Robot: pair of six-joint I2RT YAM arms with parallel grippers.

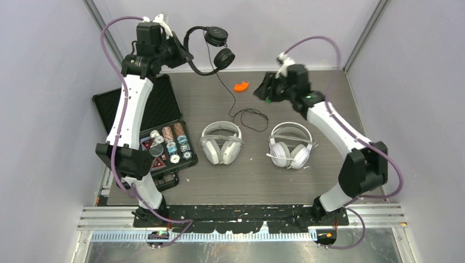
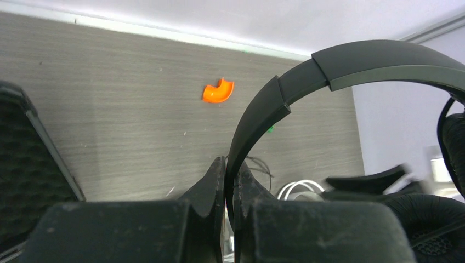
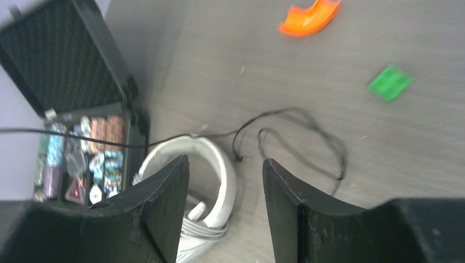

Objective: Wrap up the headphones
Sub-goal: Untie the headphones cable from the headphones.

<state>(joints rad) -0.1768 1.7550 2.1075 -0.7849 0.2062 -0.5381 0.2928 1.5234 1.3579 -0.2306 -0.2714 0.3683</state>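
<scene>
Left wrist view: the left gripper is clamped tight on the headband of the black headphones, holding them up above the table at its far left. Their black cable trails down into a loose loop on the tabletop. The right gripper hangs over that loop, jaws apart, gripping nothing. Nearer the arms, the white headphones and the pale grey headphones lie side by side.
</scene>
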